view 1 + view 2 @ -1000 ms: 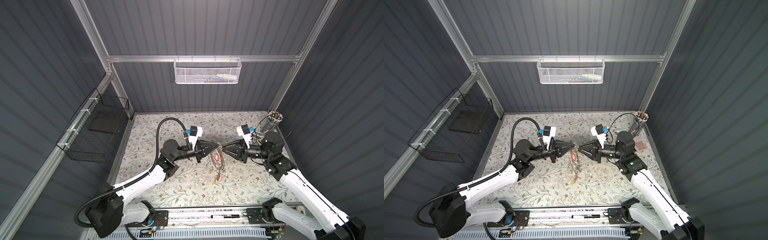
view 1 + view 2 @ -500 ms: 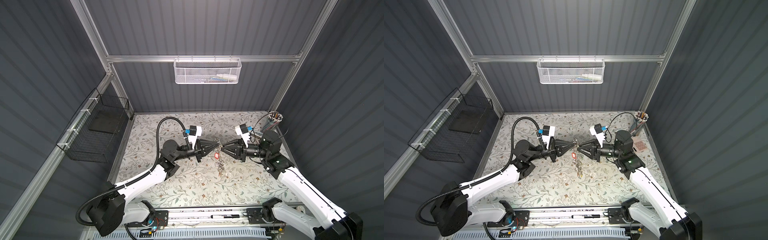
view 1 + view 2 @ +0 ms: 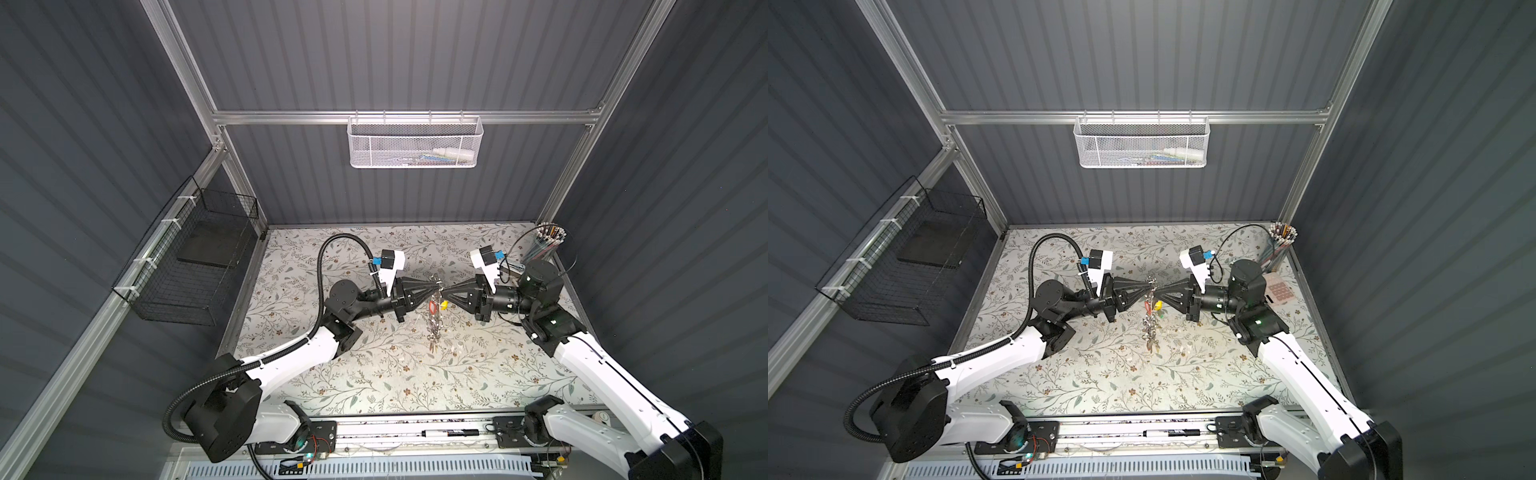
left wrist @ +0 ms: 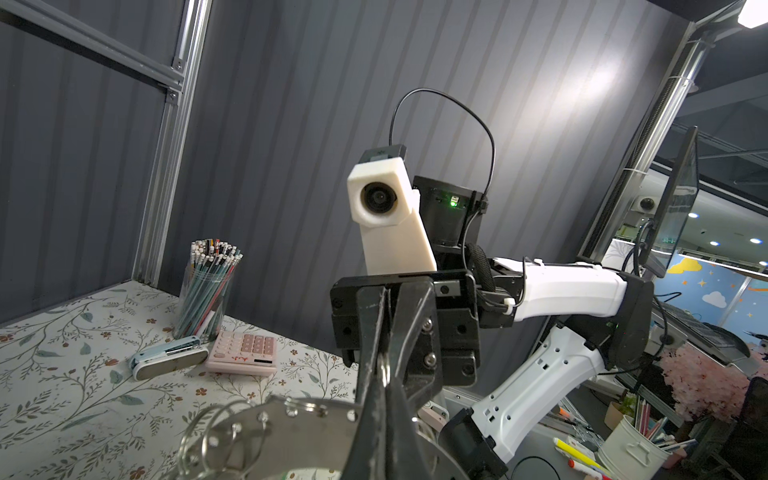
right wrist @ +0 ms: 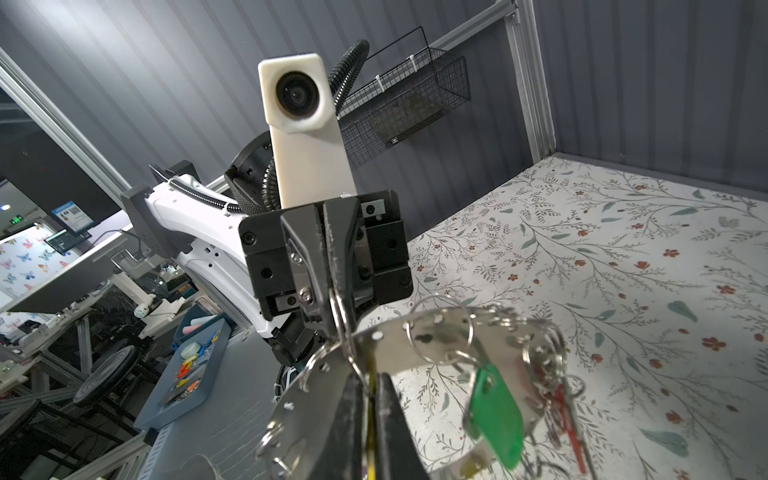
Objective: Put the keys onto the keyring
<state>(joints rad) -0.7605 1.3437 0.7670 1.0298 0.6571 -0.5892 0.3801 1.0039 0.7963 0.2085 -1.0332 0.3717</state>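
This is looking like a robotics lab inside an office. A left arm [image 3: 291, 365] and a right arm [image 3: 602, 374] are standing in a booth of aluminium rails [image 3: 407, 117] and grey panels [image 3: 374, 54]. A pencil cup [image 4: 208, 286] and a calculator [image 4: 245, 353] are sitting on the flowered tabletop [image 3: 415, 382]. A monitor [image 4: 673, 208] and a tin of pens [image 4: 636, 446] are showing beyond its open side.

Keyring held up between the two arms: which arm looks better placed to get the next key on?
Right, probably: the right pincer is shut on a small ring at the rim, the yellow key hanging just under it. The left pincer, shut on the keyring, looks busy holding it up.
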